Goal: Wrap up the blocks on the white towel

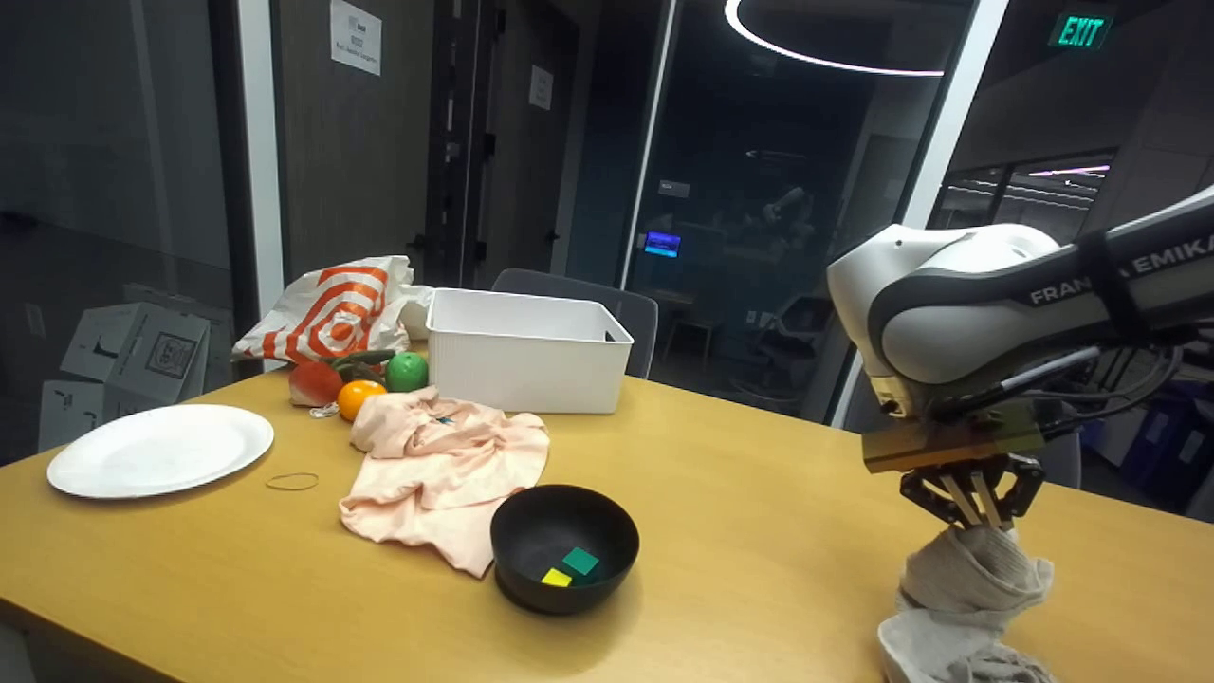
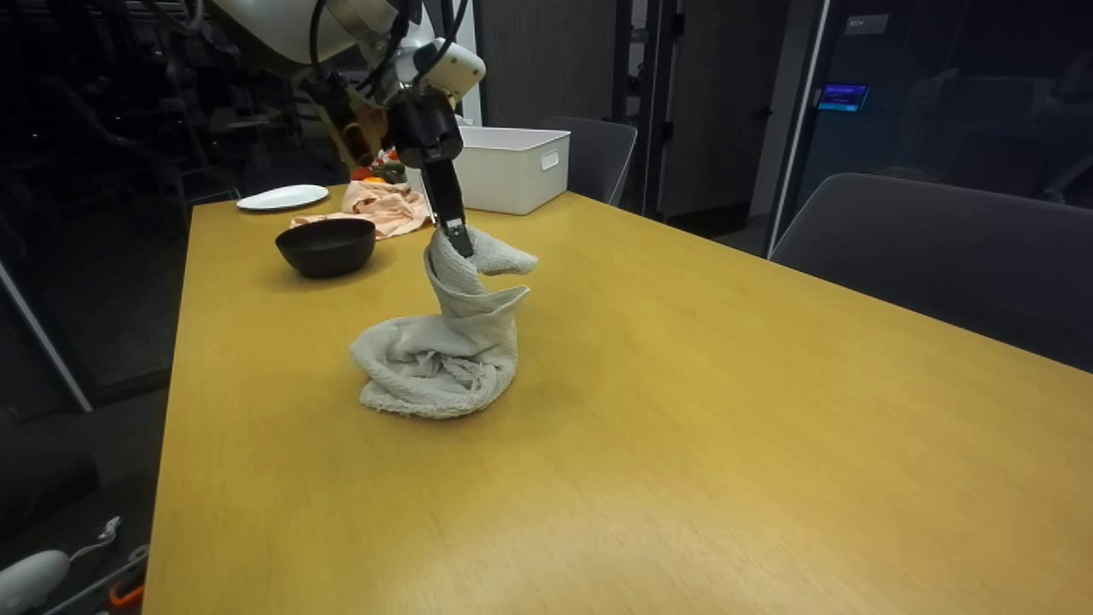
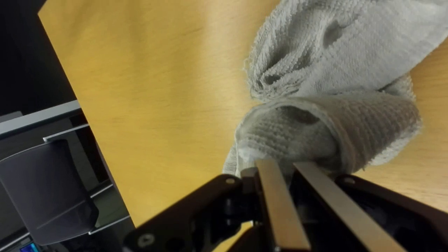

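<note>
On the table (image 2: 768,470), under the gripper (image 1: 986,525): white towel (image 2: 468,320) held up, contents unseen

The towel's lower part rests on the tabletop in a loose coil; its upper part rises, twisted, to the gripper. Jaws nearly together, a fold of towel between them; judged that this pinch holds the column upright. Raised so, the cloth could be folded down over the coil, so I read a wrap partway done. In the wrist view an open roll shows no block; whether any lie inside, cannot tell.

Apart from the towel stands the black bowl (image 1: 545,522), a green block (image 1: 580,561) and a yellow block (image 1: 557,578) in it, perhaps so that they do not scatter; whether they belong to the wrap, unsure. The pink cloth (image 1: 474,455) lies crumpled between bowl and white bin (image 1: 531,375), likely to leave working room. Risk: a higher lift may unwind the bundle.
</note>
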You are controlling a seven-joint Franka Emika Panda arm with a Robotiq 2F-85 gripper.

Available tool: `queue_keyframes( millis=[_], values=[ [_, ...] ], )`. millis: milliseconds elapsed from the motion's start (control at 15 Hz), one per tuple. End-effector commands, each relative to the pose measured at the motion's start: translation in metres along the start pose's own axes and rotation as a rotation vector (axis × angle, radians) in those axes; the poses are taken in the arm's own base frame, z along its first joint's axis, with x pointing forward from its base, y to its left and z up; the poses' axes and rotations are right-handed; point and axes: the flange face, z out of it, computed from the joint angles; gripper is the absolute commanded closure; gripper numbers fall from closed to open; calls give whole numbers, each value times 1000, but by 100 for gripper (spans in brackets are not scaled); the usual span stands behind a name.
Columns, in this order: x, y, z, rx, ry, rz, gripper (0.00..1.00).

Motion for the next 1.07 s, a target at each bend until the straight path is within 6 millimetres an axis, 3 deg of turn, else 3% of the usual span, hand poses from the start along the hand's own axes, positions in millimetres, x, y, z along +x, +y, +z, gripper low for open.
queue_keyframes(
  millis=[0,267,533,1000],
  values=[
    [-6,15,8,-20,-91,-79,95],
    [-19,11,30,-16,-214,-167,95],
    [-39,-12,61,9,-323,-191,96],
    [-52,-52,109,87,-302,-58,95]
  ],
)
